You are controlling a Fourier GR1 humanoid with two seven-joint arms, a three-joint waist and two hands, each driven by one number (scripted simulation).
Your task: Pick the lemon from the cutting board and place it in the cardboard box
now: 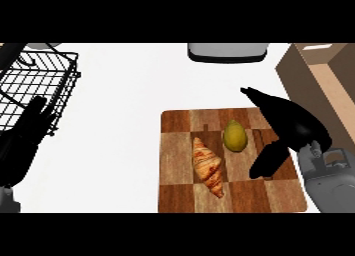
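Note:
A yellow-green lemon lies on the wooden checkered cutting board, just right of a croissant. My right hand hovers over the board's right side, open, its fingers stretched up and left past the lemon and its thumb hanging down to the lemon's lower right. Neither touches the lemon. The cardboard box stands at the right edge, behind that hand. My left hand rests at the left edge, fingers up, open.
A black wire rack sits at the upper left, partly behind the left hand. A grey and white appliance stands at the counter's far edge. White counter lies between rack and board.

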